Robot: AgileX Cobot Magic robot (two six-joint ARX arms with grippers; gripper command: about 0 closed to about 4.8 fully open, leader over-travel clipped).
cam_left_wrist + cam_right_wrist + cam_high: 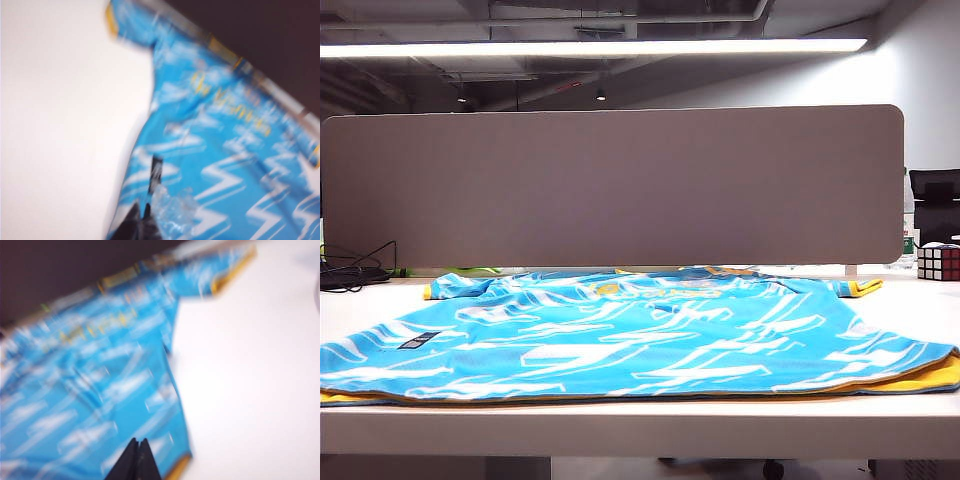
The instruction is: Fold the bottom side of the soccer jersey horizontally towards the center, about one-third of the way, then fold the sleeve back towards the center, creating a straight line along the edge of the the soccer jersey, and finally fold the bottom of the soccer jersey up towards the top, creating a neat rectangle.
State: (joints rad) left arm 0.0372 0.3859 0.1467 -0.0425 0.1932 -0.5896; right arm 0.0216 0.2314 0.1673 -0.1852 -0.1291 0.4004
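The soccer jersey (640, 335) lies flat on the worktop (620, 425). The left claw (141, 220) and right claw (138, 460) are clenched, empty, above its side edges.

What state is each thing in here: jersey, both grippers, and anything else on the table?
soccer jersey: spread flat on the table, unfolded, both sleeves out.
left gripper: shut, empty, above the jersey's left part; wrist view blurred.
right gripper: shut, empty, above the jersey's right part; wrist view blurred.
puzzle cube: solved, at the table's far right.
cables: loose, far left.
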